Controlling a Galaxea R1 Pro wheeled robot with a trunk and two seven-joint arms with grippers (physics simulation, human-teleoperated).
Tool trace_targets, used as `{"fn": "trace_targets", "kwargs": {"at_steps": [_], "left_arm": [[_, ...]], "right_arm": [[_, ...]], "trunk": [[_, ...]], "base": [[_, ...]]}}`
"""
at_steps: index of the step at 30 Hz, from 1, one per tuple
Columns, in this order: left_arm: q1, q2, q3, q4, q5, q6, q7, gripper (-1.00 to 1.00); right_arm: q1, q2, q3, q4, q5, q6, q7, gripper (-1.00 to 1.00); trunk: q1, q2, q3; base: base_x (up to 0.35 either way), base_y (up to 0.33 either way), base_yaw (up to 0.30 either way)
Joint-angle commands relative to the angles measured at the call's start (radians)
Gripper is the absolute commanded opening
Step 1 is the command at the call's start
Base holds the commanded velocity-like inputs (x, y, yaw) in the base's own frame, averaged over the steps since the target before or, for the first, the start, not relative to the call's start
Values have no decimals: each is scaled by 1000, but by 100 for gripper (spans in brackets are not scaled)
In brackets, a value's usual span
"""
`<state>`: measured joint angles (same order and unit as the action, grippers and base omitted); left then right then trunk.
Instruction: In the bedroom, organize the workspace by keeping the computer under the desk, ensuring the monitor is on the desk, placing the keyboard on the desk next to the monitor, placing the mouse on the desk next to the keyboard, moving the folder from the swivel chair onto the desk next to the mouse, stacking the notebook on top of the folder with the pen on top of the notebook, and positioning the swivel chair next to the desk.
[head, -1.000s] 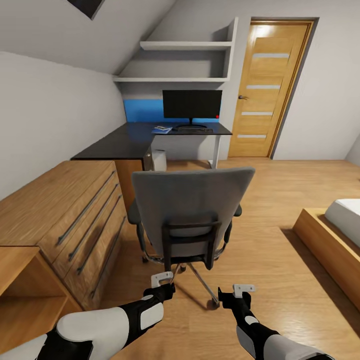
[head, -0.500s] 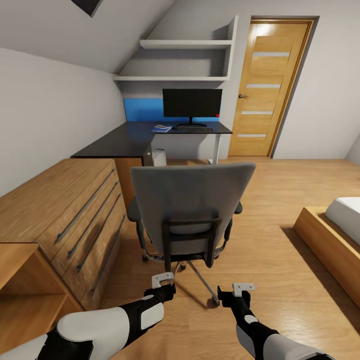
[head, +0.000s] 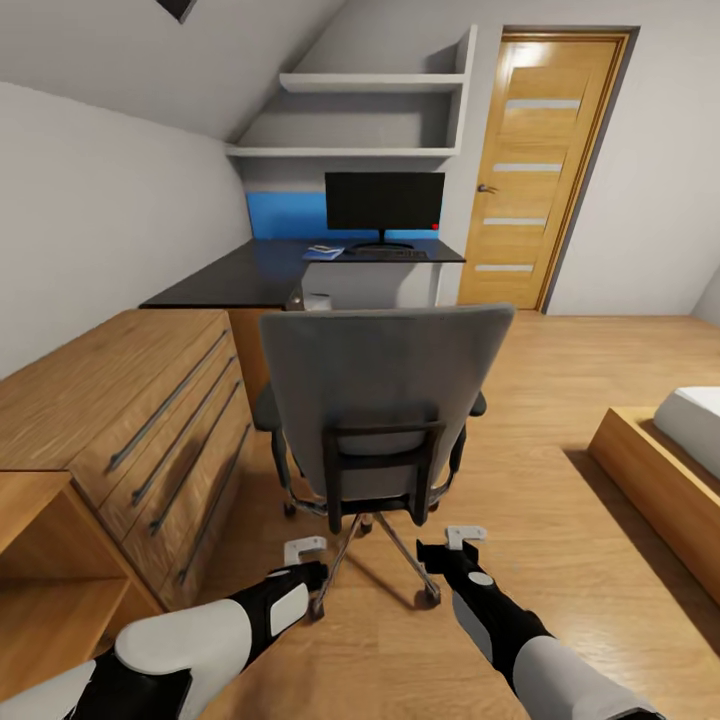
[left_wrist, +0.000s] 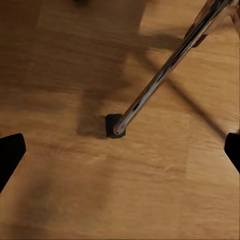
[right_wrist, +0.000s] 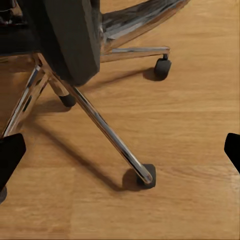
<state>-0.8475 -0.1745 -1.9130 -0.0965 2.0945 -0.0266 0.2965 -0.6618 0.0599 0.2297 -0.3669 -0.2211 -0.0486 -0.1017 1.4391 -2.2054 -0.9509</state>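
The grey swivel chair (head: 385, 385) stands mid-floor with its back toward me, between me and the black-topped desk (head: 240, 280). On the desk are the monitor (head: 385, 203), the keyboard (head: 386, 254) in front of it, and the blue folder (head: 323, 252) to its left with something small on top. The computer (head: 318, 298) peeks over the chair back, under the desk. Mouse, notebook and pen are too small to tell. My left gripper (head: 305, 550) (left_wrist: 120, 150) and right gripper (head: 462, 537) (right_wrist: 120, 152) hang open and empty, low behind the chair's chrome base (right_wrist: 107, 132).
A light wood drawer cabinet (head: 150, 420) runs along the left, close to the chair. A low wood-framed bed (head: 665, 470) sits at the right. The wooden door (head: 530, 170) is at the back right, with bare floor (head: 560, 360) between chair and bed.
The view has shifted. The chair back now stands higher in the picture and hides more of the computer. The right gripper has come in closer to the chair's base.
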Motion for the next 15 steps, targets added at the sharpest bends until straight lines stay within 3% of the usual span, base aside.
{"fn": "trace_targets", "kwargs": {"at_steps": [1,5,15], "left_arm": [[-2,0,-9,0,8,-4,5,100],[-4,0,-14,3,5,-23,4,100],[-4,0,-16,-1,4,-39,4,100]], "right_arm": [[-1,-1,8,-3,-11,2,-6,100],[-1,-2,12,64,-7,-113,-3,100],[-1,-2,11,64,-6,-140,-6,100]], "trunk": [[4,-8,-4],[19,-36,-17],[57,-106,-48]], "base": [[0,0,0],[0,0,0],[0,0,0]]}}
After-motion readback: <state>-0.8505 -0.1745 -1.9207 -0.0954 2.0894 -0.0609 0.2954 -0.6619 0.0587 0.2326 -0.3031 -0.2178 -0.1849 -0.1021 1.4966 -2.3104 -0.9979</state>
